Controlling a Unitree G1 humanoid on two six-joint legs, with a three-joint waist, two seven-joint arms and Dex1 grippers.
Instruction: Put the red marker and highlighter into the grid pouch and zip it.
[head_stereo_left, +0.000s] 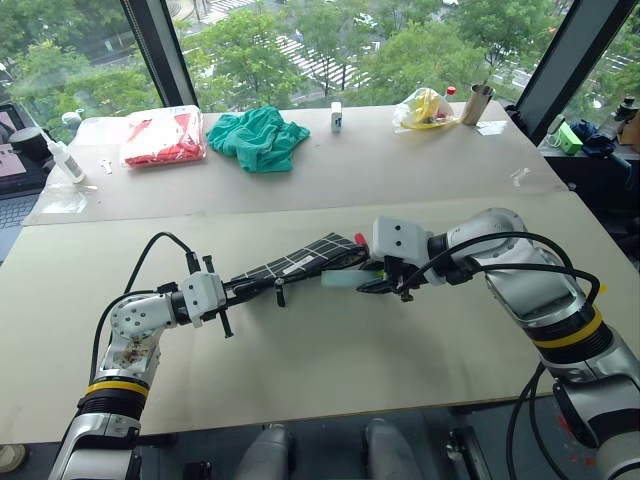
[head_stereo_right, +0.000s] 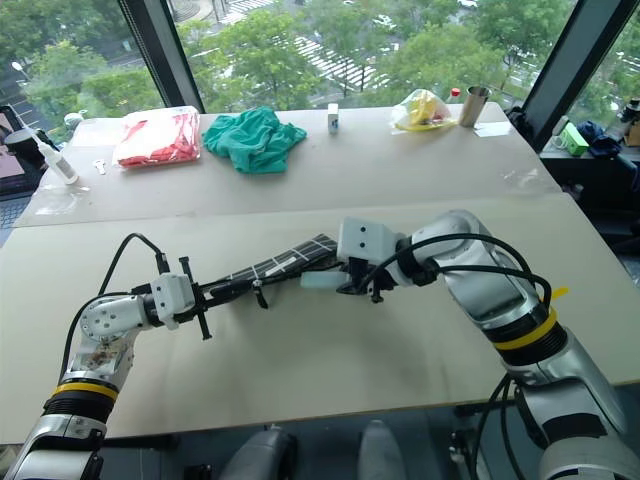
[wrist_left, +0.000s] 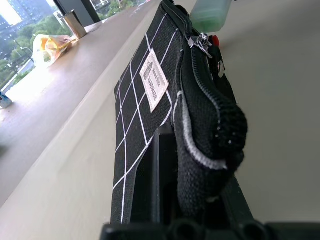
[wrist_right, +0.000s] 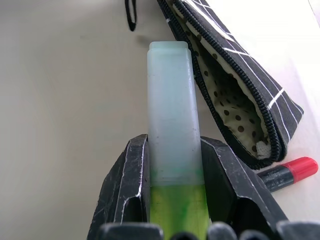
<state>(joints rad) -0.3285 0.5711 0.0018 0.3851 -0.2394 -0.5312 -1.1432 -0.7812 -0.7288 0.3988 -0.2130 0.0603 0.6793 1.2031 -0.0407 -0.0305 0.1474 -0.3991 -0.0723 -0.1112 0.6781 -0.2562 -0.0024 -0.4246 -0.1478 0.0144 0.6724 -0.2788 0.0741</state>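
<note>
The grid pouch (head_stereo_left: 300, 262) hangs unzipped above the tabletop (head_stereo_left: 330, 360), one end clamped in the left gripper (head_stereo_left: 236, 290); its white label (wrist_left: 154, 80) reads "HANDMADE" — smaller print illegible. The right gripper (wrist_right: 172, 165) grips the highlighter (wrist_right: 170, 120) at the pouch mouth — the red marker (wrist_right: 290, 172) lies beside it.

One grid pouch (head_stereo_left: 300, 262). One highlighter (wrist_right: 172, 130). One red marker (wrist_right: 290, 172). Two grippers: left gripper (head_stereo_left: 262, 284), right gripper (head_stereo_left: 372, 284). On the far side of the table (head_stereo_left: 300, 370): one red-and-white plastic bag (head_stereo_left: 163, 137), one green cloth (head_stereo_left: 258, 137), one small white box (head_stereo_left: 336, 117), one yellow bag (head_stereo_left: 424, 108), one metal cup (head_stereo_left: 478, 104). At the far left edge: one white bottle (head_stereo_left: 64, 160).
</note>
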